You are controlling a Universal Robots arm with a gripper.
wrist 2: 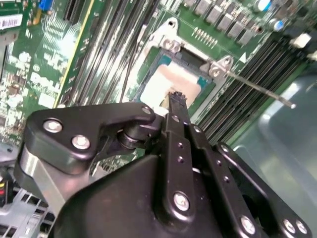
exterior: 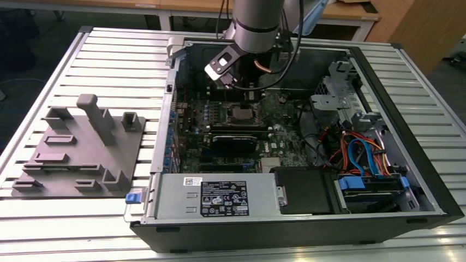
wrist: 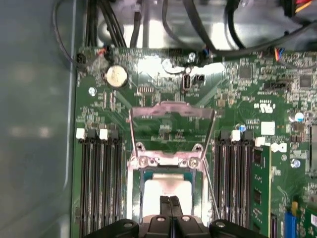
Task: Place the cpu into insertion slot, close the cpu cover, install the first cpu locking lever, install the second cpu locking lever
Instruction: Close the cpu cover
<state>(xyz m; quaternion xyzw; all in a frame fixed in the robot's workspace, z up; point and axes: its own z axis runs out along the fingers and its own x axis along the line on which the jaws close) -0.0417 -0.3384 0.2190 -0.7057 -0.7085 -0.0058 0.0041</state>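
On the exterior view's left, a gray fixture plate (exterior: 73, 164) lies on the slatted tabletop (exterior: 109, 43), well apart from the work. Beside it the open computer case (exterior: 291, 229) shows its green circuit board (exterior: 287, 143), with the arm (exterior: 255, 27) reaching down over the insertion slot (exterior: 240, 113). In the first wrist view the cpu (wrist: 166, 184) lies in the insertion slot (wrist: 132, 196), pale metal top up, between two banks of black memory slots (wrist: 99, 183). The cpu cover (wrist: 171, 108) is swung back on its hinge, and bare board shows through its window. The jaws are pinched fully together with nothing between them, and their fingertips (wrist: 165, 206) sit just over the near edge of the chip. Whether they touch it cannot be told. This looks like the seating step at its end, with the cover not yet closed. To do it well, any press on the chip should go straight down and lightly, never sideways across the socket contacts. The chip should sit level inside the rim on all sides before any metal comes over it. In the second wrist view a thin locking lever (wrist 2: 257, 89) juts off past the socket and must be kept clear of the fingers. On the exterior view's right, loose cables (exterior: 357, 150) lie well away.
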